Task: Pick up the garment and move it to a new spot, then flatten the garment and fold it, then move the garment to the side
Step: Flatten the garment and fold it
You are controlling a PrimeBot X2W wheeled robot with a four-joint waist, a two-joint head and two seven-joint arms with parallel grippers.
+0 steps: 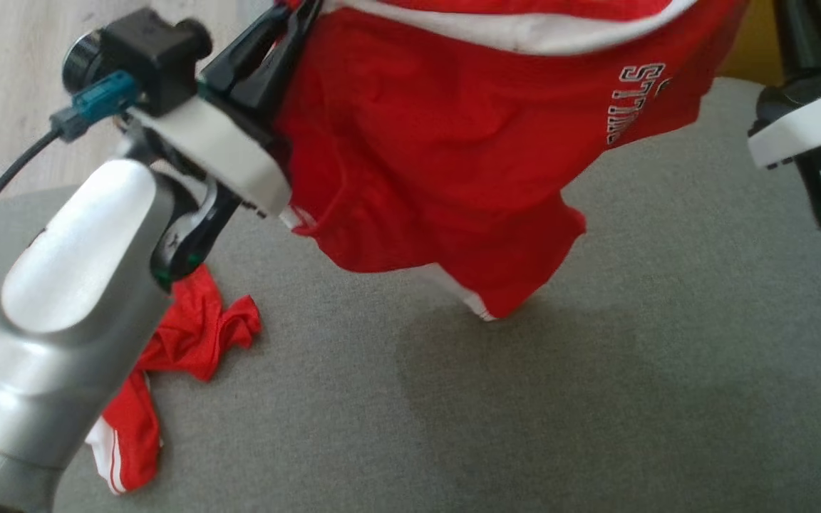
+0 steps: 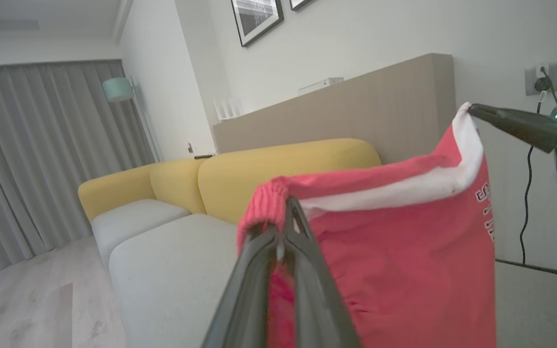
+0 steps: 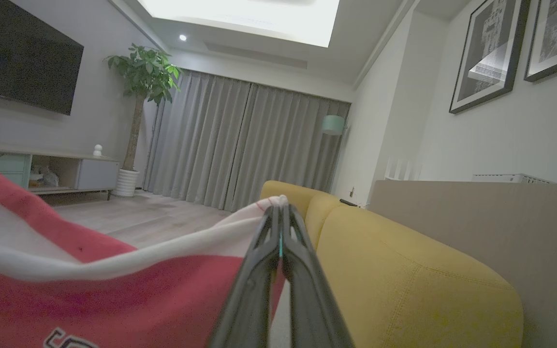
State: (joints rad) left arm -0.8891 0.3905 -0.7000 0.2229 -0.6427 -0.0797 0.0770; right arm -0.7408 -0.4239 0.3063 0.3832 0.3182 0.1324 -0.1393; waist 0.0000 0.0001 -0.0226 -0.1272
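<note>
**Red jersey cloth held aloft by its banded edge**

Red knit of the garment (image 1: 439, 164) is pinched between the pressed-together fingers of the left gripper (image 2: 285, 208), at the ribbed end of its white-banded edge. The other end of that band is clamped likewise by the right gripper (image 3: 278, 212), whose fingers are closed on the white trim. Between the two holds the cloth is hung in the air, the band sagging slightly and the body draped in loose folds. Its lowest corner is seen close above the grey cushion (image 1: 667, 370); whether contact is made cannot be told. The fabric is judged light, limp and unbreakable, so the ends of the firmer band are taken as the best holds for spreading it flat. A second red garment (image 1: 189, 335) is seen crumpled on the cushion beside the left arm (image 1: 75, 299). Further off, a yellow sofa back (image 2: 278, 169) is visible.
</note>
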